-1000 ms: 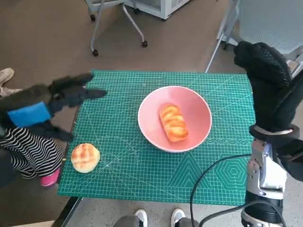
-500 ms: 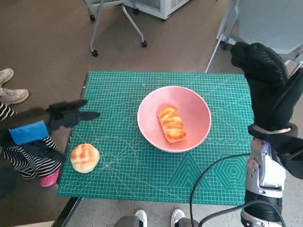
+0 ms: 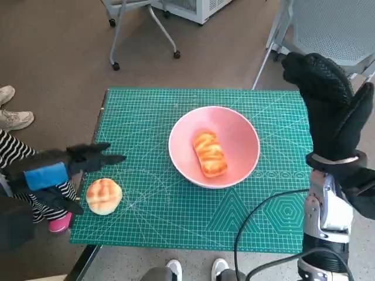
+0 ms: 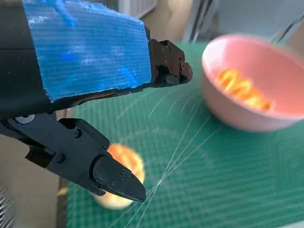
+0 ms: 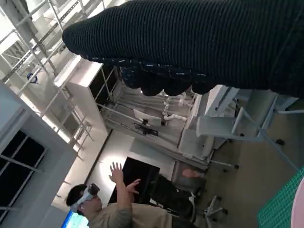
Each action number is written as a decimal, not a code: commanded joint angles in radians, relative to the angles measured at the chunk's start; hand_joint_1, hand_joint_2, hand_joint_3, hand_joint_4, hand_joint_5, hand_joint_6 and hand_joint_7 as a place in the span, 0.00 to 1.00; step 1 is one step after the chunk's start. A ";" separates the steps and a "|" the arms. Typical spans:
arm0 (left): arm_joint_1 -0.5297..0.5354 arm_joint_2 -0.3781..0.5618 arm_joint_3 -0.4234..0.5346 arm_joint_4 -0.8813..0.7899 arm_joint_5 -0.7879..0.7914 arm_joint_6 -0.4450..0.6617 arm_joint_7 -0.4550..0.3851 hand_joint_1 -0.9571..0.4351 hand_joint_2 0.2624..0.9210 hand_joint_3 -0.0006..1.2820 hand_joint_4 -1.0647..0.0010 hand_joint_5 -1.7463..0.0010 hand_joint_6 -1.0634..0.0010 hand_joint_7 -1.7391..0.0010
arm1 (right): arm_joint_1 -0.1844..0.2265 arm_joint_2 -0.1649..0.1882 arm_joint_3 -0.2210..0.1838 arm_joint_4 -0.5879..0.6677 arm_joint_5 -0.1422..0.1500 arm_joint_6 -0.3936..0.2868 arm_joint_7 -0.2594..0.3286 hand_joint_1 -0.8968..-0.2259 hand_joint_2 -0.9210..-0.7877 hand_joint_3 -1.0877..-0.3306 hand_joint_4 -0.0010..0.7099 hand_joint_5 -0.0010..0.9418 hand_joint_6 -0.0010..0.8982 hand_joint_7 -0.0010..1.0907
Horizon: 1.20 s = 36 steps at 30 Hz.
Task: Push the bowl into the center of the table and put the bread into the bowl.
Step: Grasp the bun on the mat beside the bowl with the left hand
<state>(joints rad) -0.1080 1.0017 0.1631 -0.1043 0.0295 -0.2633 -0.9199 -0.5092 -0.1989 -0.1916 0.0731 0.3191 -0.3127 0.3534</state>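
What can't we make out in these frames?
- Right hand: its fingers barely show; head view sees only the glove's back, right wrist view a dark band. Open or shut: cannot tell.
- Round bread: blurred in the left wrist view, partly behind the left hand's fingers.
- Bread in the bowl: blurred there; clear in the head view.

Counted one pink bowl on one green cutting mat, and two pieces of bread: one twisted loaf inside the bowl, one round bun out on the mat. Saw two robot hands, one blue-taped left hand and one gloved right hand, plus one black cable looped over the mat's near edge. Made out two wheeled chair bases, possibly and, a pair of white shoe tips, and one person with a raised hand.
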 commanded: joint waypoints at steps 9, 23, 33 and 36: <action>0.060 0.000 -0.071 -0.003 0.109 -0.015 0.030 0.64 0.69 0.00 0.92 1.00 0.80 0.98 | 0.010 -0.011 -0.006 -0.004 0.013 0.024 0.006 0.32 0.00 0.51 0.20 0.00 0.00 0.55; 0.024 -0.057 -0.170 0.136 0.202 -0.061 0.123 0.71 0.74 0.01 0.80 0.99 0.70 0.98 | 0.012 -0.009 -0.009 -0.005 0.012 0.025 0.005 0.33 0.00 0.51 0.19 0.00 0.00 0.55; 0.008 -0.103 -0.198 0.236 0.260 -0.161 0.254 0.75 0.87 0.02 0.46 0.97 0.47 0.95 | 0.008 -0.007 -0.009 0.001 0.012 0.024 0.005 0.33 0.00 0.51 0.19 0.00 0.00 0.55; -0.002 -0.115 -0.204 0.268 0.287 -0.209 0.308 0.75 0.91 0.02 0.34 0.95 0.37 0.92 | 0.007 -0.006 -0.007 0.002 0.011 0.023 0.005 0.33 0.00 0.51 0.19 0.00 0.00 0.55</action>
<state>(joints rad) -0.0983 0.8995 -0.0270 0.1309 0.2830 -0.4257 -0.6556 -0.5092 -0.2006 -0.1975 0.0648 0.3198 -0.3025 0.3543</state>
